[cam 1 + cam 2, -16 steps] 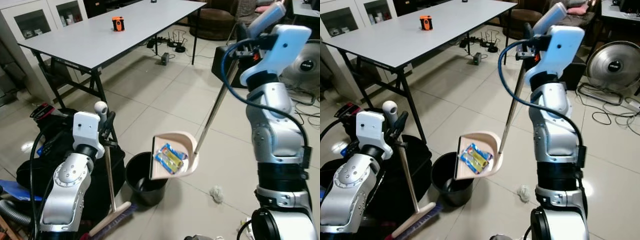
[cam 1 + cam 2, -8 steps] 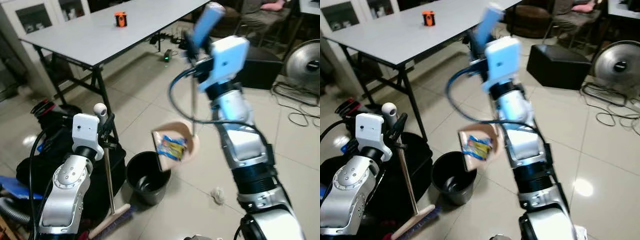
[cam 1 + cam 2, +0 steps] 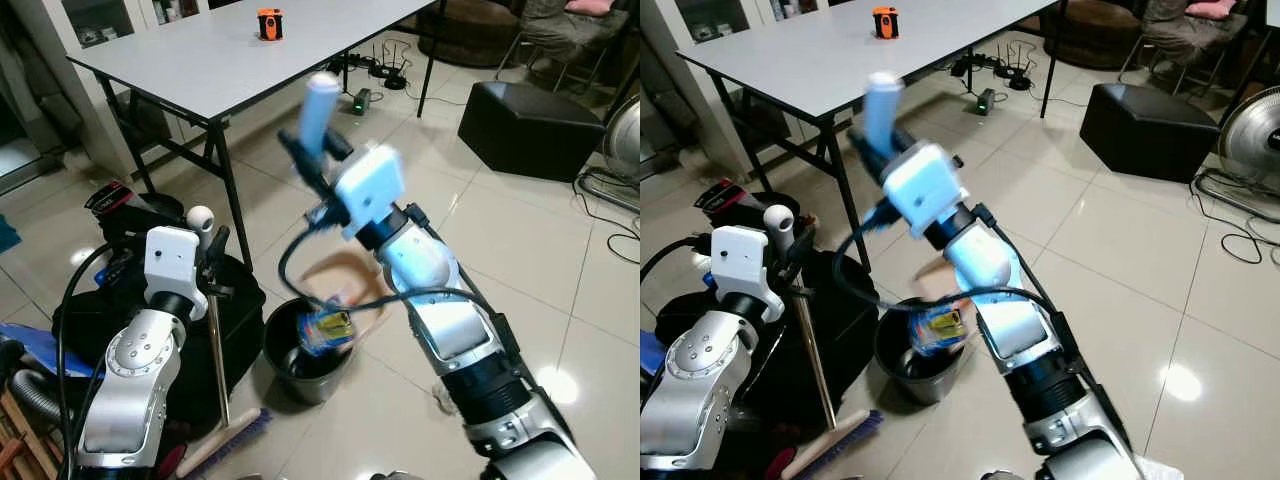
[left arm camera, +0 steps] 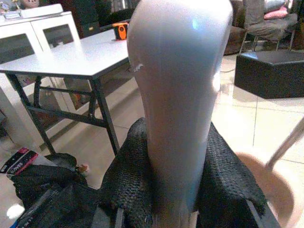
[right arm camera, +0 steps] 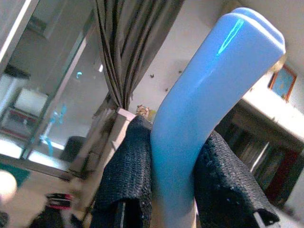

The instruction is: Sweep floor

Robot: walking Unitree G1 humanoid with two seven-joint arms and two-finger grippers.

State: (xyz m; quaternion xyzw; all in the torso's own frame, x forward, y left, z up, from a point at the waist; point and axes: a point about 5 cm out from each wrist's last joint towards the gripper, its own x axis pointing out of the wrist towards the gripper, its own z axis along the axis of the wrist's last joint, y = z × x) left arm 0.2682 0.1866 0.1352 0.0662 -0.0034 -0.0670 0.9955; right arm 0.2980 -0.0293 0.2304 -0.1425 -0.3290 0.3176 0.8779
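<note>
My left gripper (image 3: 212, 256) is shut on the broom's stick just under its white knob (image 3: 201, 216). The stick runs down to the broom head (image 3: 235, 440) on the floor. That white knob (image 4: 178, 95) stands between the black fingers (image 4: 128, 175) in the left wrist view. My right gripper (image 3: 310, 168) is shut on the dustpan's blue handle (image 3: 318, 105); the handle (image 5: 199, 109) sits between the fingers (image 5: 126, 171) in the right wrist view. The beige dustpan (image 3: 350, 283), blurred, tilts over the black bin (image 3: 275, 322). Colourful wrappers (image 3: 328, 328) hang at the bin's mouth.
A grey table (image 3: 240, 60) with an orange object (image 3: 268, 22) stands behind. A black bag (image 3: 130, 300) lies beside my left arm, close to the bin. A black ottoman (image 3: 530, 125) sits at the back right. Cables (image 3: 385, 70) lie under the table.
My right arm has swung left with the dustpan and tipped it over the bin; the wrappers slid to the pan's lower edge. The camera has shifted. The left arm still holds the broom upright.
</note>
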